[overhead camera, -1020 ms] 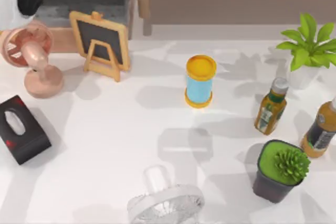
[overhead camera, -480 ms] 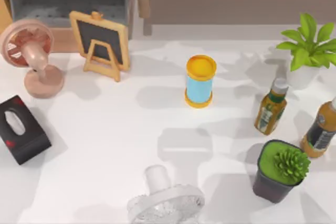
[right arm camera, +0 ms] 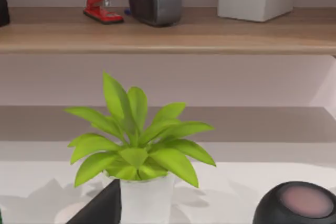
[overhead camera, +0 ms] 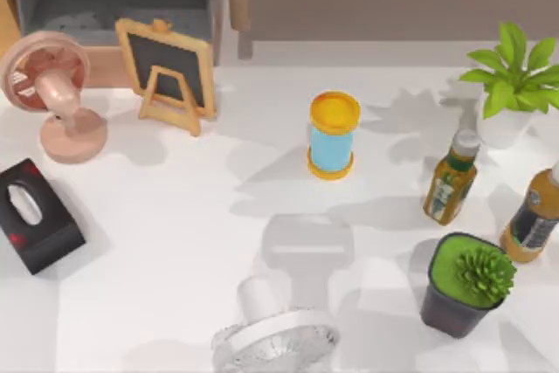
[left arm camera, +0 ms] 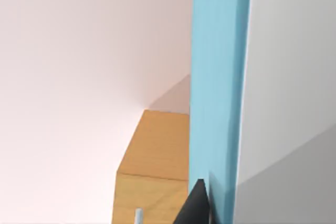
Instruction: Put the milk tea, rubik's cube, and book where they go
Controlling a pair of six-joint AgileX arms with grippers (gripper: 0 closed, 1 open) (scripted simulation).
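In the left wrist view the book [left arm camera: 218, 77] stands on edge close up, a blue cover with a pale block beside it. My left gripper [left arm camera: 199, 205] is shut on its lower end, one dark fingertip [left arm camera: 195, 203] pressed against the blue cover. Behind it are a pink wall and a wooden block [left arm camera: 152, 166]. A dark part of my right gripper [right arm camera: 100, 208] shows beside a leafy plant in a white pot [right arm camera: 142, 156]. The milk tea and the rubik's cube are out of view.
On the table stand a pink fan [overhead camera: 48, 93], a small chalkboard [overhead camera: 166, 72], a black tissue box [overhead camera: 33, 214], a blue cylinder with yellow ends [overhead camera: 333, 135], two bottles [overhead camera: 452, 177], two potted plants [overhead camera: 465, 284] and a white fan [overhead camera: 275, 334]. A wooden shelf [right arm camera: 168, 35] carries a red stapler [right arm camera: 102, 2].
My left arm, seen at the table's back left corner one second ago, has moved out of the top view. The shadows on the table have shifted.
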